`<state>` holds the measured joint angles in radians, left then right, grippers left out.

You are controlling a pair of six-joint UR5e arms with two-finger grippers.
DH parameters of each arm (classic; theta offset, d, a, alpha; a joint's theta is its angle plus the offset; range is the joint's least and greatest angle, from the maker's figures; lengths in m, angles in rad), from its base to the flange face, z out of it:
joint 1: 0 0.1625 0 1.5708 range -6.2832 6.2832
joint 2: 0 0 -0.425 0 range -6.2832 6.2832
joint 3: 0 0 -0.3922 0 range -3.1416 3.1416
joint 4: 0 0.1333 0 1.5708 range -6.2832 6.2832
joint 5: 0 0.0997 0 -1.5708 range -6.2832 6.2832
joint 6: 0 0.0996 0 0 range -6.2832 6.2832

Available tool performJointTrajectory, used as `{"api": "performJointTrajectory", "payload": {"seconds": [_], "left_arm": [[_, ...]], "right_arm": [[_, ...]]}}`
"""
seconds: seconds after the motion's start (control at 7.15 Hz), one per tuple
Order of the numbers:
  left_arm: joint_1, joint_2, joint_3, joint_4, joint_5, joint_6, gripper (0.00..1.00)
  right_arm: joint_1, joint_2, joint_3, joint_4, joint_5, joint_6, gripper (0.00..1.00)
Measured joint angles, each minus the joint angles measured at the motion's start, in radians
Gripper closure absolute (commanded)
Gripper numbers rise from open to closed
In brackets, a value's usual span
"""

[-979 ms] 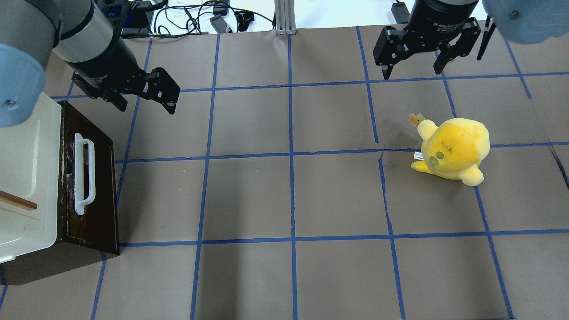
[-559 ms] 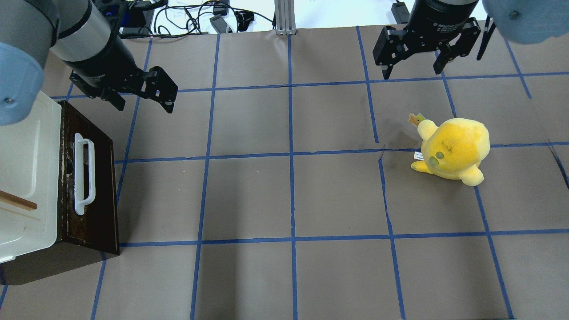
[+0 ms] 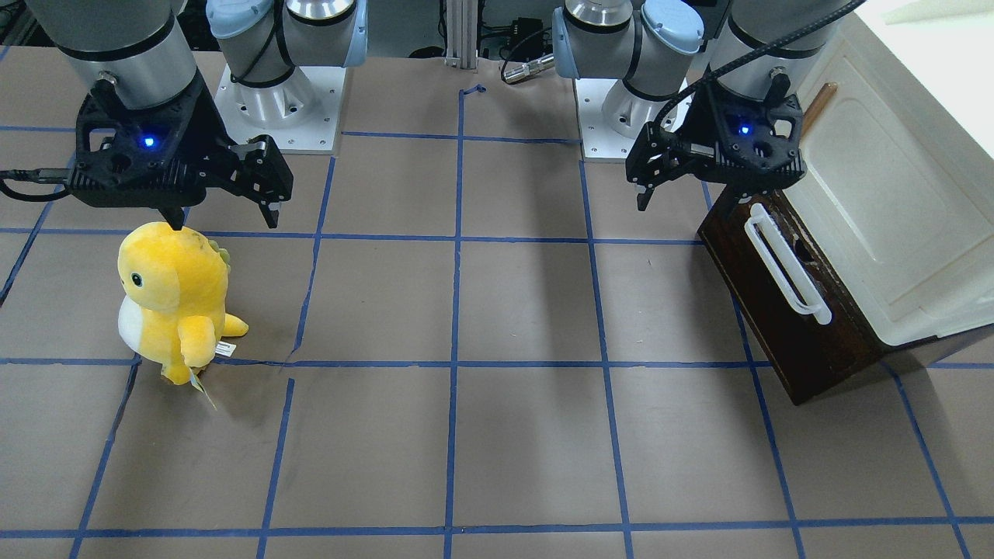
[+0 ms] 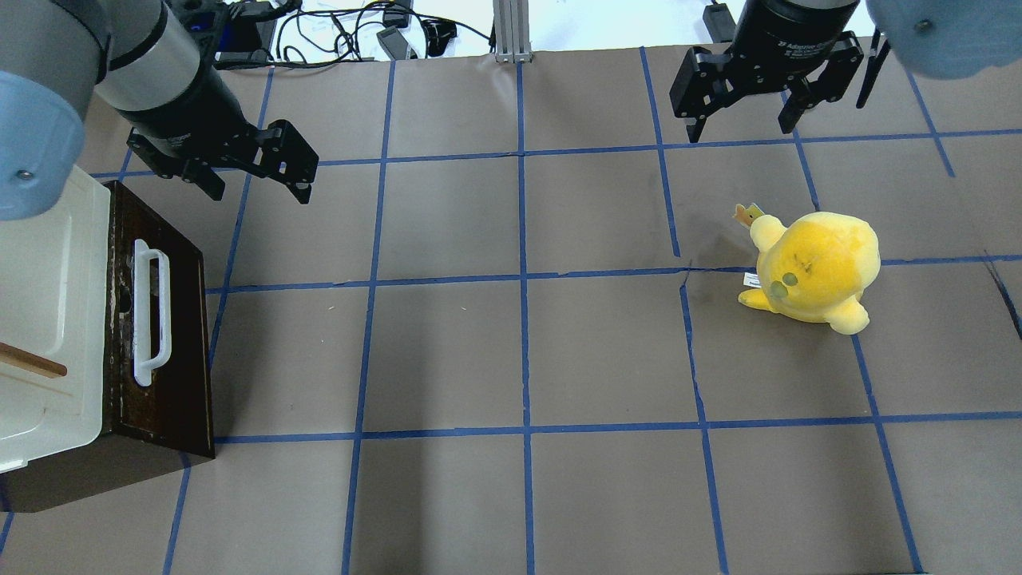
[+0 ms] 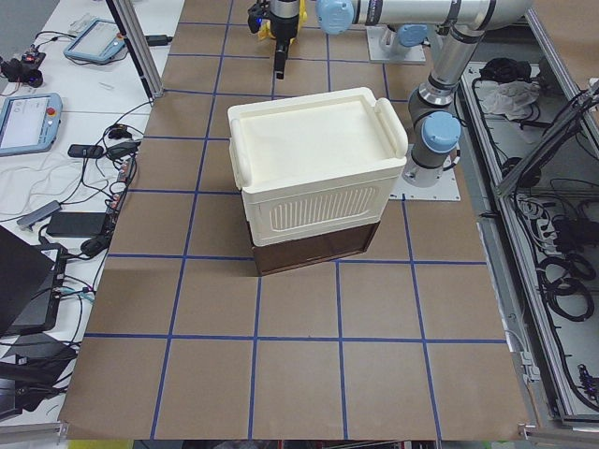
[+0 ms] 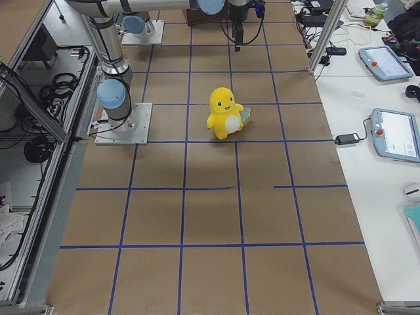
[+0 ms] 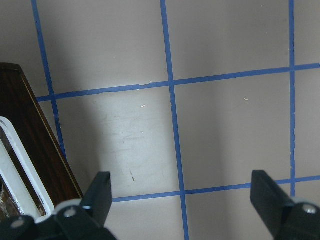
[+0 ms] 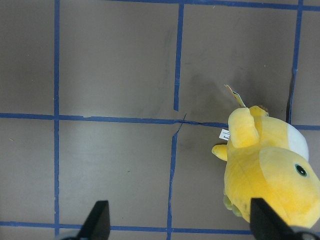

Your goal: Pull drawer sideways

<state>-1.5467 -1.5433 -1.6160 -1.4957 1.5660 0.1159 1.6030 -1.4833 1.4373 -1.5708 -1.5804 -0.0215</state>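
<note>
The drawer (image 4: 180,335) has a dark brown front and a long white bar handle (image 4: 150,311). It sits under the cream cabinet at the table's left edge, and its pale tray interior does not show. It also shows in the front-facing view (image 3: 784,326) and at the left edge of the left wrist view (image 7: 35,145). My left gripper (image 4: 257,190) is open and empty, hovering beyond the drawer's far end, clear of the handle; it also shows in the left wrist view (image 7: 182,195). My right gripper (image 4: 740,132) is open and empty at the far right.
A cream cabinet (image 4: 48,303) with a small wooden handle (image 4: 32,363) sits on top of the drawer. A yellow plush toy (image 4: 814,267) stands on the right, below the right gripper. Cables (image 4: 343,32) lie past the table's far edge.
My left gripper has barely moved. The drawer, the toy and the right arm have not moved.
</note>
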Motion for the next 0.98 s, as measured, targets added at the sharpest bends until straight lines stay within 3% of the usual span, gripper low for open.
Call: {"api": "performJointTrajectory", "payload": {"seconds": [0.56, 0.98], "left_arm": [[0.001, -0.068, -0.023, 0.083, 0.035, -0.051, 0.00], [-0.008, -0.162, -0.067, 0.188, 0.184, -0.156, 0.00]], "right_arm": [[0.000, 0.000, 0.000, 0.000, 0.000, 0.000, 0.00], [0.000, 0.000, 0.000, 0.000, -0.001, 0.000, 0.00]]}}
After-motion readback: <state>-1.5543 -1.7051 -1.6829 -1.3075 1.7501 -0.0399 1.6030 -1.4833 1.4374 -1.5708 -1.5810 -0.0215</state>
